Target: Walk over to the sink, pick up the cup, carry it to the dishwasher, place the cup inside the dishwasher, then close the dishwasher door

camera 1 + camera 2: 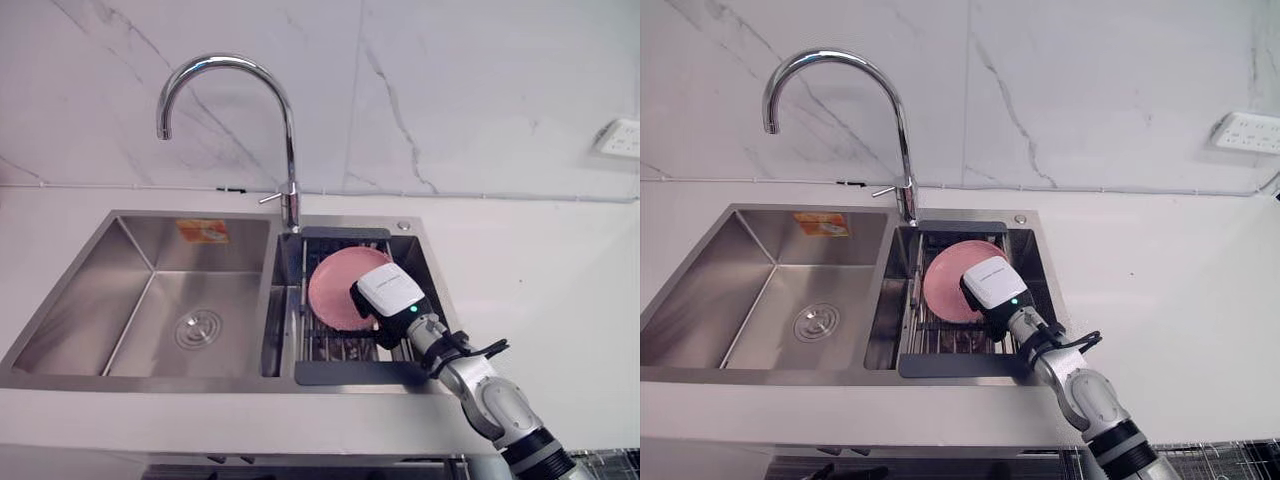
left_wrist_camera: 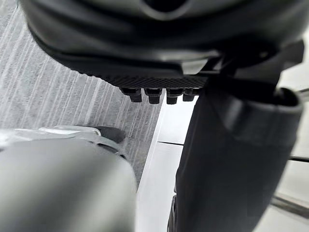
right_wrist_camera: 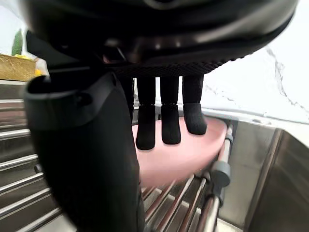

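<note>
— Marble wall [image 1: 450, 90] behind, a white desk [image 1: 540, 260] below it, and a steel sink [image 1: 150, 382] let into the desk. Where is the left hand?

— The left hand [image 2: 159, 38] hangs over grey floor [image 2: 63, 96], nowhere near the work. It is wide open.

— And going across the sink?

— Well off to the right hand's left lies the left basin [image 1: 120, 290] with its drain. Nearer to it, the faucet [image 1: 288, 130] arches up from the divider. The right hand [image 1: 388, 300] itself is down in the other basin, over a wire rack [image 1: 330, 347].

— And the cup?

— What lies under the hand reads as a round, shallow pink dish [image 1: 335, 280] rather than a cup, leaning on the rack's bars. It sits directly beneath and just beyond the fingers [image 3: 170, 121], which stretch straight out over its face, with the thumb [image 3: 87, 164] standing apart on the near side. The hand is nearly shut and still closing, but holds nothing yet. Whether it touches the dish or hovers over it, I cannot tell.

— How will it handle?

— My guess is light, stiff and smooth enough to slip. It could chip or clatter against the steel. The flat face offers no hold, so take the rim, with fingers over the far edge and thumb under the near one.

— Anything past the hand?

— Far to its right there is a wall socket [image 1: 620, 137], well apart.
</note>
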Robot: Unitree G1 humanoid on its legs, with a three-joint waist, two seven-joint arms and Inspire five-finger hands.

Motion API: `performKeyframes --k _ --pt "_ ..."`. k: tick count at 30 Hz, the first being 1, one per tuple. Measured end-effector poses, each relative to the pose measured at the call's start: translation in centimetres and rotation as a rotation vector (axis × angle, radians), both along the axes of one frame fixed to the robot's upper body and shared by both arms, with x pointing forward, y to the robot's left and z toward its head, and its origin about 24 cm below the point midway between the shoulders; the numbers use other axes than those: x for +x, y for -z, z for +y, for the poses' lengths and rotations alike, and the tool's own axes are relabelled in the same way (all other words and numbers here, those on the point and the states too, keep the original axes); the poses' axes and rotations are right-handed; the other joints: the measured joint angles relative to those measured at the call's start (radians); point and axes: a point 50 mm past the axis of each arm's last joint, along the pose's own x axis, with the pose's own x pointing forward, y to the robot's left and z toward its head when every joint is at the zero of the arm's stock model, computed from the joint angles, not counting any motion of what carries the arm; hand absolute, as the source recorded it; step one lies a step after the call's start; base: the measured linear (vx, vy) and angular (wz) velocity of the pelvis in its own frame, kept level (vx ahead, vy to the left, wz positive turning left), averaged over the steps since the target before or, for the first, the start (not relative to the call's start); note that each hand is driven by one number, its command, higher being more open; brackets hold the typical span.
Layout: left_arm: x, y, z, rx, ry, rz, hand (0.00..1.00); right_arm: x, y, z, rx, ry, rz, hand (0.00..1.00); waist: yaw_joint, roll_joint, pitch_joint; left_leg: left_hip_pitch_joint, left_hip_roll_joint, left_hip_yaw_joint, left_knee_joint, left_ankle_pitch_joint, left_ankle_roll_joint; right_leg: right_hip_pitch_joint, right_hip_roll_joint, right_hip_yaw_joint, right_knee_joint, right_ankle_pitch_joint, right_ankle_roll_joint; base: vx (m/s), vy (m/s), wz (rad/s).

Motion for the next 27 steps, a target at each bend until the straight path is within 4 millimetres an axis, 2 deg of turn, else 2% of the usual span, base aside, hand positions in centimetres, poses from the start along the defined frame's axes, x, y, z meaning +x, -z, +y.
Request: performKeyframes --k 7,16,24,27 --pt "0.0 0.0 0.1 0.013 -0.007 -0.006 1.0 0.5 -0.9 -0.9 0.045 0.056 -0.091 0.0 0.014 -0.001 0.0 -0.002 -0.002 -0.001 0.002 0.0 0.001 -0.003 0.0 0.0 0.0 0.002 0.0 0.0 0.0 0.0" --pt "0.0 0.0 0.0 0.015 -0.008 -0.016 1.0 0.9 -2.0 -1.4 0.148 0.06 -0.107 0.0 0.016 -0.001 -0.001 -0.002 -0.003 -0.002 0.005 0.001 0.002 -0.003 -0.001 0.005 0.0 0.006 0.0 0.0 0.0 0.0" --pt "0.0 0.1 -0.2 0.01 -0.011 -0.016 1.0 0.7 -5.1 -2.3 0.328 0.052 -0.207 0.0 0.013 -0.001 -0.001 -0.002 0.0 0.002 0.007 0.001 0.002 -0.003 0.002 0.012 0.0 0.007 -0.001 0.0 0.0 0.0" --pt "0.0 0.1 -0.3 0.009 -0.011 -0.016 1.0 0.7 -5.7 -2.5 0.345 0.053 -0.228 0.0 0.012 0.0 -0.001 -0.002 -0.001 0.006 0.007 0.001 0.002 -0.004 0.002 0.012 0.0 0.007 -0.001 0.0 0.0 0.0"
